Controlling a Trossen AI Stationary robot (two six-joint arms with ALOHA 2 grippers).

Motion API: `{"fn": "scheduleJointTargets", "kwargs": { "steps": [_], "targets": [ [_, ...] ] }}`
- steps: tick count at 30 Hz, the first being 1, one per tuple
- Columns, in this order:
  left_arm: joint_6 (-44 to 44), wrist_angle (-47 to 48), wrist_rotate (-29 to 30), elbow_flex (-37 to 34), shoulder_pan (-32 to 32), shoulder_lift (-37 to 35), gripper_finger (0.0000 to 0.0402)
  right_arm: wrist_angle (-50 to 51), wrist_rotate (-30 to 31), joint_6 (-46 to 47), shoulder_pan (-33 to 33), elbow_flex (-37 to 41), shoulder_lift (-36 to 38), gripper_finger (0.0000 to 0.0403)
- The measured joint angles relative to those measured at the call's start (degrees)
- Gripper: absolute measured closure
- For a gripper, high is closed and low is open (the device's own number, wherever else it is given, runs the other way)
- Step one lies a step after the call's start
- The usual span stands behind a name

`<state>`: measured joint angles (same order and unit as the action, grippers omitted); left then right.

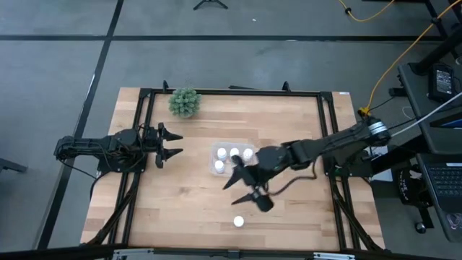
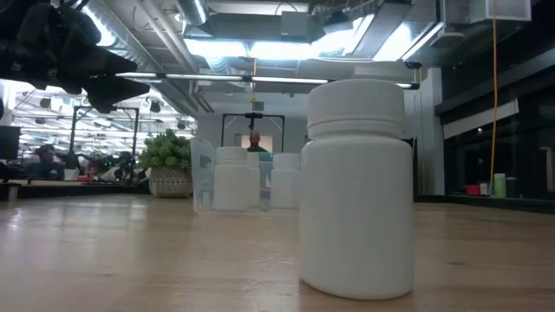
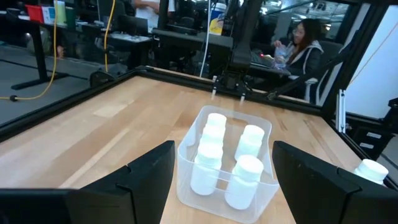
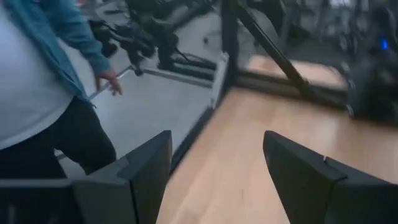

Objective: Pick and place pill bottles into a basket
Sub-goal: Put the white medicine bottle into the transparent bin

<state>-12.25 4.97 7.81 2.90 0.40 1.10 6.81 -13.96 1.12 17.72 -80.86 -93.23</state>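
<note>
The clear basket (image 1: 232, 159) stands mid-table and holds several white pill bottles (image 3: 211, 155) upright on their bases. One more white bottle (image 1: 239, 222) stands alone on the wood near the table's near edge; it looms large in the low view (image 2: 357, 186). My right gripper (image 1: 238, 191) hovers open and empty between the basket and the lone bottle; its wrist view (image 4: 217, 180) shows bare wood, the table's edge and the floor beyond. My left gripper (image 1: 171, 144) is open and empty to the left of the basket, pointing at it (image 3: 224, 180).
A green bushy plant (image 1: 185, 102) stands at the table's far edge, left of centre. A black frame (image 1: 144, 94) runs around the tabletop. A person (image 4: 43, 81) stands on the floor beyond the table's edge, and another person (image 3: 298, 43) sits beyond its right side.
</note>
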Motion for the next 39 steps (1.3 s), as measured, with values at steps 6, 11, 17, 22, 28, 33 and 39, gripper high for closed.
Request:
{"fn": "scheduleJointTargets", "kwargs": {
  "steps": [6, 11, 17, 22, 28, 33, 39],
  "targets": [
    [0.00, 0.00, 0.00, 0.00, 0.00, 0.00, 0.0139, 8.86, 0.67, -0.57, 0.28, -12.02, -7.84, 0.0148],
    [-0.01, -0.02, 0.00, 0.00, 0.00, 0.00, 0.0139, 28.21, 11.75, 4.01, 2.35, -20.53, -10.99, 0.0148],
    [-0.02, 0.01, 0.00, 0.00, 0.00, 0.00, 0.0139, 44.22, 16.59, 14.88, 5.52, -25.61, -14.30, 0.0148],
    [-0.02, 0.12, -0.01, 0.00, 0.00, 0.02, 0.0139, 45.33, 12.62, 24.37, 7.16, -25.61, -17.78, 0.0130],
    [-0.02, -0.02, 0.00, 0.00, 0.00, 0.00, 0.0139, 45.96, 8.72, 31.77, 8.33, -25.61, -21.83, 0.0083],
    [-0.02, 0.02, 0.00, 0.00, 0.00, 0.00, 0.0139, 47.12, 8.71, 36.60, 9.25, -25.63, -24.01, 0.0069],
    [-0.02, 0.01, 0.00, 0.00, 0.00, 0.00, 0.0139, 46.22, 9.03, 38.54, 10.39, -25.63, -26.95, 0.0068]
  ]
}}
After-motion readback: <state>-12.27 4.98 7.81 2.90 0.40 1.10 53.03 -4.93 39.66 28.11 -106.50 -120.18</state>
